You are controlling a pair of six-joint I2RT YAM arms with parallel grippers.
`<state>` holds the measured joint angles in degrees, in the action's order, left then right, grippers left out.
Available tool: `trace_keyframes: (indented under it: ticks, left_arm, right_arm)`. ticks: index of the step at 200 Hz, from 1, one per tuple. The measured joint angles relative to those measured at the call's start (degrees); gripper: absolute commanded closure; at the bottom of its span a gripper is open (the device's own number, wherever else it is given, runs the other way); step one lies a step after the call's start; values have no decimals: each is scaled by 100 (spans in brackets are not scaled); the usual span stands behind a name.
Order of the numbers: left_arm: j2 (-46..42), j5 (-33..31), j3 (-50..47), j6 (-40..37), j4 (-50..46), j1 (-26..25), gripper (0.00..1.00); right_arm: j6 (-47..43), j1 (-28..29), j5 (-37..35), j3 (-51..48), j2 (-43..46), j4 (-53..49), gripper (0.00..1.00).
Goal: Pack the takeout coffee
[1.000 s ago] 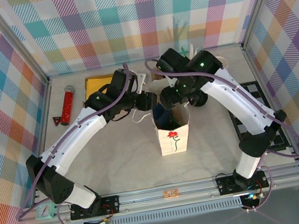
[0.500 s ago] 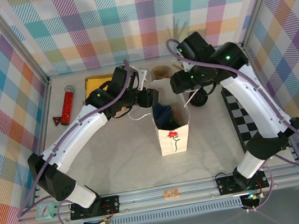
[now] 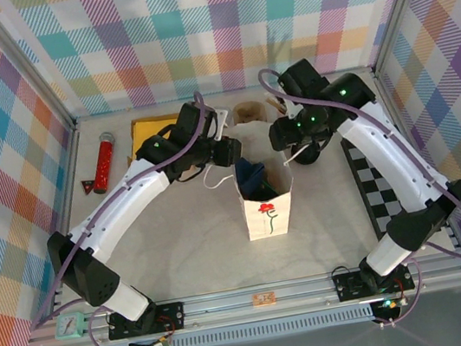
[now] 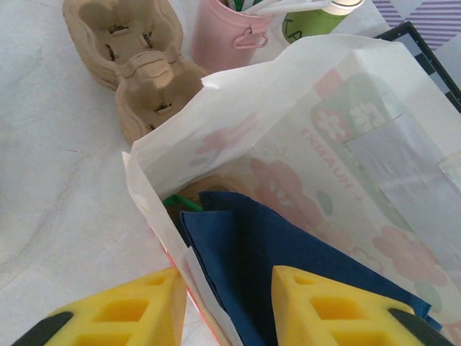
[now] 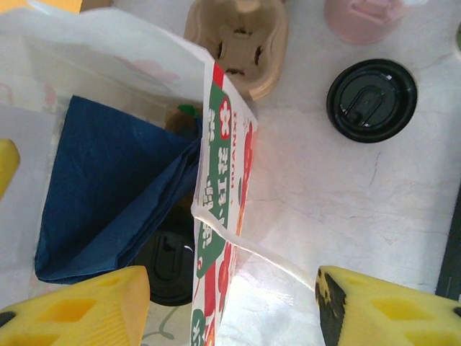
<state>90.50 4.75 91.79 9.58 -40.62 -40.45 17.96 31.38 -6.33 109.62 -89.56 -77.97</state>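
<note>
Though mirrored, bag point(image 4: 374, 130) print reads HUANXI; coffee point(image 5: 166, 263) inside.

**A:** Where is the bag point(image 4: 302, 137) from your left tool point(image 4: 227, 306)?
**B:** Its wall rises between the jaws. The napkin point(image 4: 288, 267) lies inside, and the cup carrier point(image 4: 137, 58) sits on the worktop point(image 4: 57, 180) beyond.
**A:** And your right tool point(image 5: 230, 292)?
**B:** The bag's rim is between its jaws. The takeout coffee point(image 5: 164, 268) is inside, partly under the napkin, and the loose lid point(image 5: 371, 99) lies ahead, outside.
</note>
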Motion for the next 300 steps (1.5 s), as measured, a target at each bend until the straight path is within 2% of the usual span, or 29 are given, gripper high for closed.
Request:
trace_keyframes:
  ticks: [51, 83, 123, 196, 262, 300]
  left_arm:
    - [22, -153, 68, 0, -61, 0, 81]
    - [87, -284, 184, 2, -149, -2, 83]
    - [105, -452, 223, 0, -155, -2, 84]
    - [271, -693, 439, -33, -275, 22, 83]
    - [599, -695, 743, -136, -302, 352, 81]
    - [710, -678, 861, -188, -361, 450, 75]
  right_arm:
    - [-55, -31, 380, -411, -11, 341, 62]
    - [-72, -33, 466, -496, -68, 474, 76]
    - [-87, -103, 490, -496, -122, 612, 87]
    - [-129, -234, 492, -249, -459, 796, 91]
    - [-238, -293, 529, 151, -872, 872, 89]
    - [-240, -293, 564, 151, -918, 901, 85]
